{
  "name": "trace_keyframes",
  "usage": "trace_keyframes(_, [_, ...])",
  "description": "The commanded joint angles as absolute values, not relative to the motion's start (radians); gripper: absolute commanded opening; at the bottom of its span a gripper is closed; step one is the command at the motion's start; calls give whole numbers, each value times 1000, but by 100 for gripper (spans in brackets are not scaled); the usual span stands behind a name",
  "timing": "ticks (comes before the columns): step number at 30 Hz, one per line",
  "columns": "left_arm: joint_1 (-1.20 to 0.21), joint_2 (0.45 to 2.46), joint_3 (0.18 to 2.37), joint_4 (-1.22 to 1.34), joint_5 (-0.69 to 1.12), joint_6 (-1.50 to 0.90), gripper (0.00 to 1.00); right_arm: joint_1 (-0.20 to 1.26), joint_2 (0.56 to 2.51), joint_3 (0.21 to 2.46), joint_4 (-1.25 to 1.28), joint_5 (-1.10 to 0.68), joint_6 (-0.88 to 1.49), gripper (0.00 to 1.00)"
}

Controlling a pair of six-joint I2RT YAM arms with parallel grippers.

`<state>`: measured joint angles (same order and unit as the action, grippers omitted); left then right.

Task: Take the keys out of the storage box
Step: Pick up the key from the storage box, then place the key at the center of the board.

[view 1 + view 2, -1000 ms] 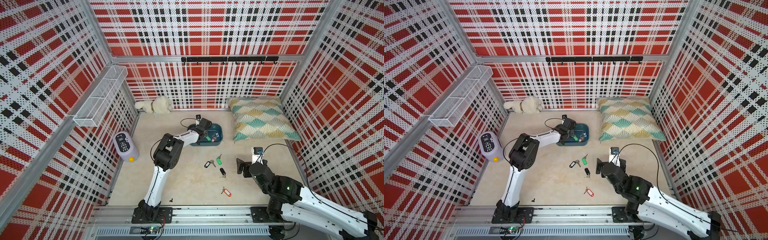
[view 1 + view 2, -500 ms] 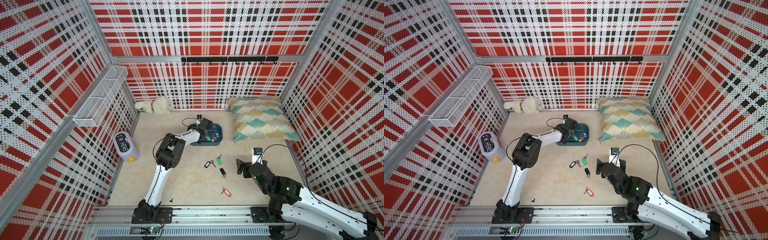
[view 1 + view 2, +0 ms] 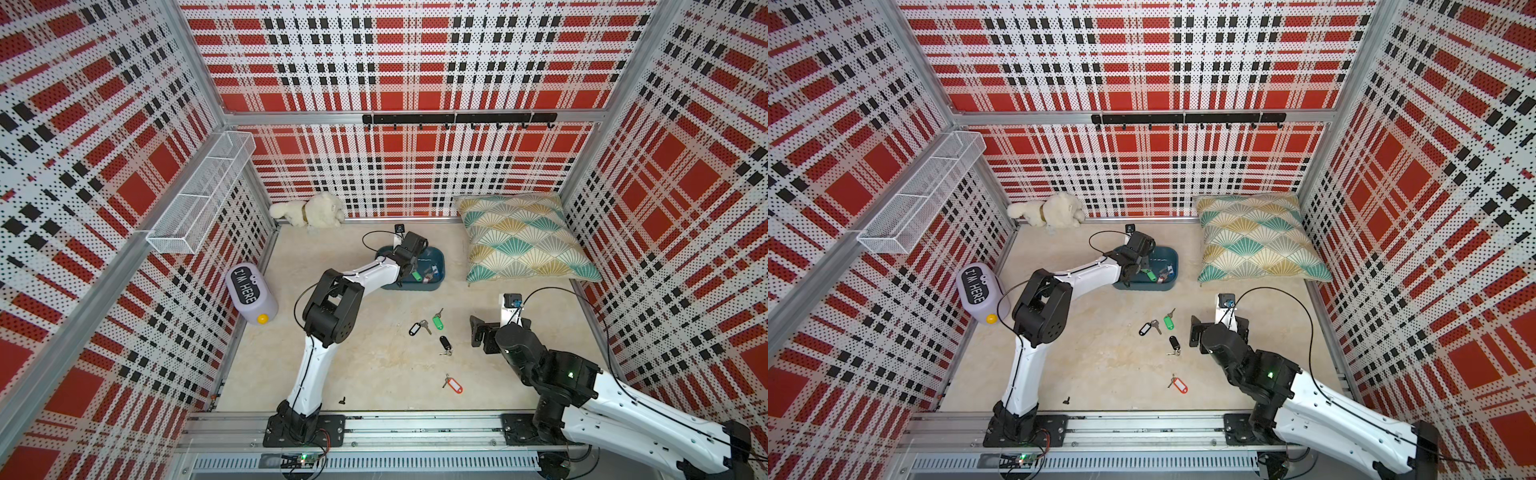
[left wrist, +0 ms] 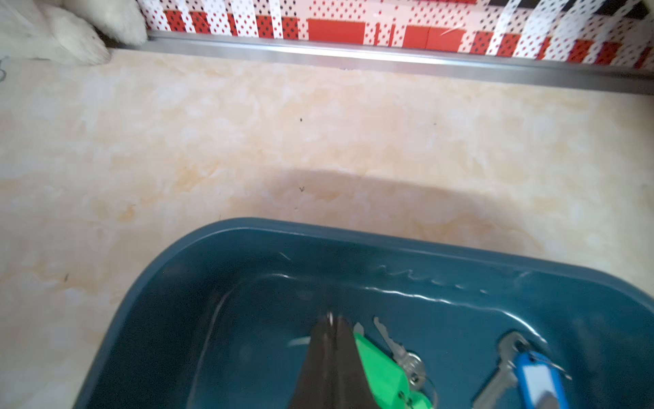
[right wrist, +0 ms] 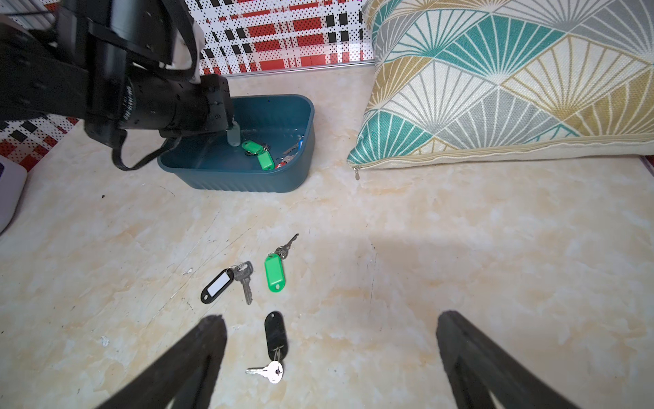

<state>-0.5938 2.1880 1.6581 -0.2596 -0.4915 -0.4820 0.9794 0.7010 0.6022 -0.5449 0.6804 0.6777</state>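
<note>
My left gripper [image 4: 331,320] is down inside the storage box [image 4: 354,238], jaws pressed together just beside a green-tagged key [image 4: 382,371]. I cannot tell whether anything is pinched between them. A blue-tagged key [image 4: 534,379] lies in the box too. My right gripper [image 5: 331,317] hangs wide open and empty above the table [image 5: 460,230], near four keys [image 3: 445,343] lying outside the box.

Several keys [image 3: 417,275] lie in the storage box [image 3: 419,286]. Before the box, four loose keys [image 3: 436,322] lie on the bench [image 3: 374,365]. The cushion [image 3: 519,239] lies to its right, the plush toy [image 3: 309,214] behind-left, the "I'M HERE" container [image 3: 251,293] left.
</note>
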Motion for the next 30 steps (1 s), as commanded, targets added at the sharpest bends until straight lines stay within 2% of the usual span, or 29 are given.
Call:
trace_keyframes(1, [-607,2102,1617,-250,-515,-478,0,972,709,588,-509,670,670,100])
trace_keyframes(6, [-635,1988,1535,-240,-535,-494,0,968,718,584,-476,665,658,100])
trace_keyframes(11, [-703,1770,1358,-217,-548,-537,0,940,767,601,-416,674,617,100])
trace_keyframes(15, [-816,1531,1122,-179,-586,-618,0,879,856,638,-395,662,597,100])
trace_keyframes(19, [-992,1362,908,-145,-616,-728,0,825,939,679,-387,666,583,100])
trace_keyframes(25, [-1134,1267,687,-152,-633,-927,0,766,1011,718,-368,629,578,100])
trace_keyframes(30, [-1209,1351,645,-102,-632,-997,0,759,1033,726,-359,611,581,100])
